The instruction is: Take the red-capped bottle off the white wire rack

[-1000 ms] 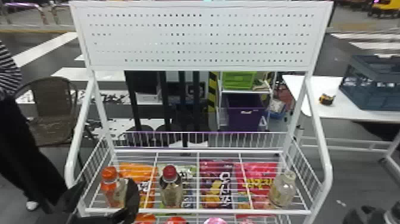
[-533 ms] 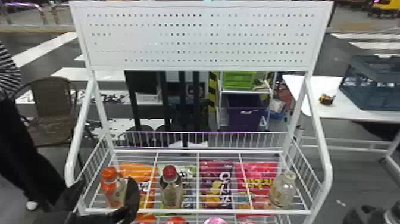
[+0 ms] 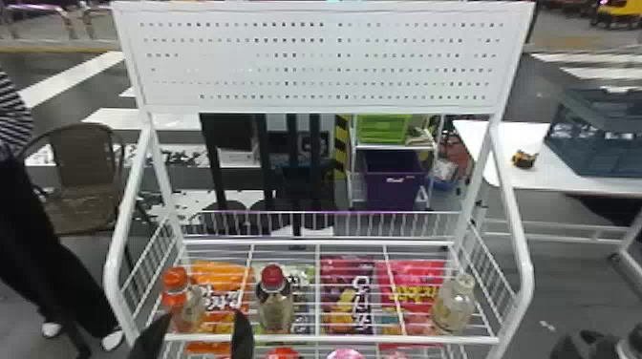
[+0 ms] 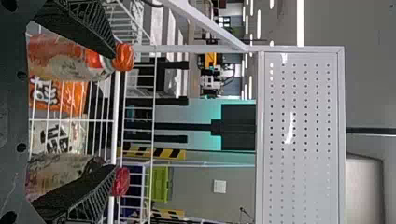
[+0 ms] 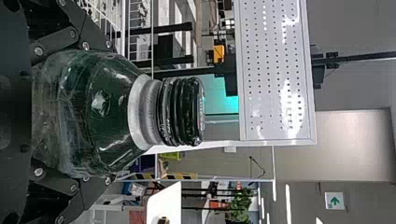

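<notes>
Beyond white wire rack (image 3: 310, 339), noted dark, striped paving (image 3: 90, 94). Found clear, upright red-capped bottle (image 3: 274, 305) on rack, just rightward of left jaws, the nearer pair. Recorded left jaws spread, empty; right jaws pinching green, black-capped bottle (image 5: 100, 109). Recommend shifting rightward before closing.

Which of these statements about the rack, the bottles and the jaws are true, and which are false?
1. The red-capped bottle stands on the white wire rack. True.
2. The orange-capped bottle is right of the red-capped bottle. False: it is on the left.
3. The left gripper's jaws are shut on the red-capped bottle. False: they are spread apart.
4. A dark green bottle is between the right gripper's jaws. True.
5. Behind the rack, the purple bin is above the green one. False: it is below.
</notes>
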Tool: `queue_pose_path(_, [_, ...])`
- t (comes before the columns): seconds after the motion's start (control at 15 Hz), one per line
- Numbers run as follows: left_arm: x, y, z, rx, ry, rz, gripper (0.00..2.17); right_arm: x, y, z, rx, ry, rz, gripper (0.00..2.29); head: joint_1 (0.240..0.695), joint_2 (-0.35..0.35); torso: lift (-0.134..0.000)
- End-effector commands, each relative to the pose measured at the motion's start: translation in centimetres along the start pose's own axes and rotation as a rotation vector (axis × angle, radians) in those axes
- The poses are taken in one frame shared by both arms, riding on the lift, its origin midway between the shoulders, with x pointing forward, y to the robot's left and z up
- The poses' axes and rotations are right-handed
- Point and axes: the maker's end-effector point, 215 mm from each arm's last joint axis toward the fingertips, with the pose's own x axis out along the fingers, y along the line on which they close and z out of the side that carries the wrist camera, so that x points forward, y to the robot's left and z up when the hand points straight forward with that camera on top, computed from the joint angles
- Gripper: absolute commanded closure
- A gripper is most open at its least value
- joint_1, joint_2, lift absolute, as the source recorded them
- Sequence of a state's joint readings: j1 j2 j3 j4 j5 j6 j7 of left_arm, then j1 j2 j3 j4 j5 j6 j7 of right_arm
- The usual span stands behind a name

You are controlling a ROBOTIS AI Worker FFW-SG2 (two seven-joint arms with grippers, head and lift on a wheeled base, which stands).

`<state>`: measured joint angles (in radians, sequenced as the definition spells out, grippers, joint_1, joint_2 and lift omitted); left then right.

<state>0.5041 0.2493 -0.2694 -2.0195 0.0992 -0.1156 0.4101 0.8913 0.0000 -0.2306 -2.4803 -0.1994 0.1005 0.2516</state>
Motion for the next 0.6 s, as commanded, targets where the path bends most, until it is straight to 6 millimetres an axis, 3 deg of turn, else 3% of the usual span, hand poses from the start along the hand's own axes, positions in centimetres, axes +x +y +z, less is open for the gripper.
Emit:
queue_pose_path(0.0, [-0.1, -2.6, -2.8, -0.031, -0.007, -0.03, 0.04, 0.0, 0.1, 0.2, -0.003, -0.002, 0.0, 0.58, 0.499, 0.0, 0.0])
queue_pose_path(0.2, [0.6, -6.0, -6.2, -0.032, 0.029, -0.067, 0.12, -0.1, 0.1, 0.0, -0.004, 0.003, 0.0, 0.58, 0.499, 0.0, 0.0])
queue_pose_path(0.4, [1.8, -8.7, -7.5, -0.043, 0.024, -0.104, 0.12, -0.3, 0.0, -0.1, -0.004, 0.004, -0.001, 0.58, 0.499, 0.0, 0.0])
queue_pose_path(0.53, [2.9, -9.3, -8.2, -0.034, 0.026, -0.106, 0.12, -0.4, 0.0, -0.1, -0.003, 0.002, -0.002, 0.58, 0.499, 0.0, 0.0])
